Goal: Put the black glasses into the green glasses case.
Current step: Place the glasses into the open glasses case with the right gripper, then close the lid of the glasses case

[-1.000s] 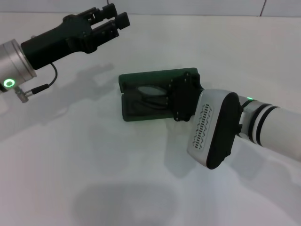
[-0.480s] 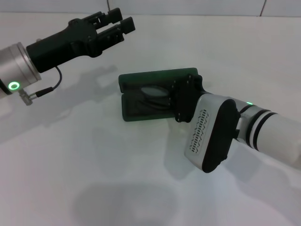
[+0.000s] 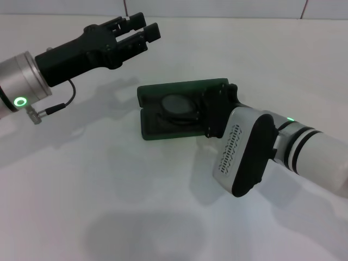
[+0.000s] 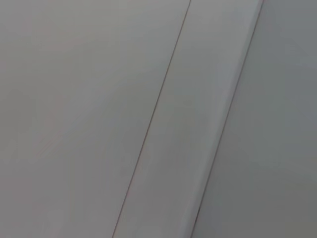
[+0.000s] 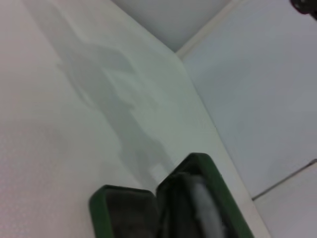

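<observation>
You had the green glasses case lying open on the white worktop, lid swung back to the far side. Inside it lay the black glasses; one rounded lens showed plainly in the head view, while the rest of the frame and the temple arms were lost against the dark lining or hidden.

Your right hand sat over the case's right end, covering that end of it and whatever part of the glasses lay there. Its fingers were buried behind the black mount, so you could not tell whether they gripped anything or stood apart. The right wrist view caught only the case's left end, cut off at the picture's edge, with a pale blurred streak inside too soft to name.

Your left hand hovered well apart from the case, up beyond its far left corner, above the worktop. Its two black fingers stood clearly apart, holding nothing. The left wrist view showed only plain grey panels with seams.
</observation>
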